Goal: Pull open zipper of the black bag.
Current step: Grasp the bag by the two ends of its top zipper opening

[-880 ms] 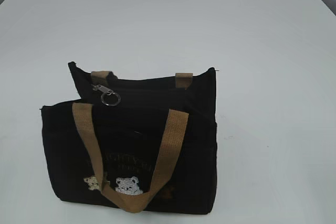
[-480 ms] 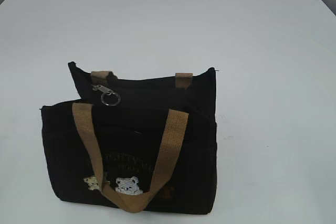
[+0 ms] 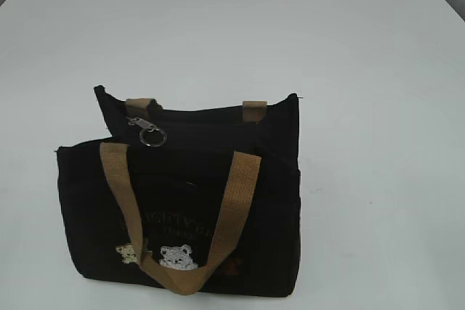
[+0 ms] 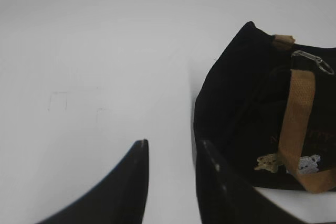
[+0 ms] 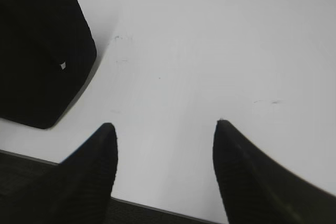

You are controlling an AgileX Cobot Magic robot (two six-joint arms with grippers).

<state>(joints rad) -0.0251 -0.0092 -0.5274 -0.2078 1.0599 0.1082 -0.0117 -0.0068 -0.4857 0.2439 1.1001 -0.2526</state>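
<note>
Flat, bright overhead light washes out the white table (image 3: 349, 49); the bag (image 3: 182, 208) reads as near-featureless black, slightly soft

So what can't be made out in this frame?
- Zipper: black on black, whether closed is unclear; ring cut off in left wrist view.
- Front lettering: too faint to read.
- Both arms: outside exterior view.
</note>
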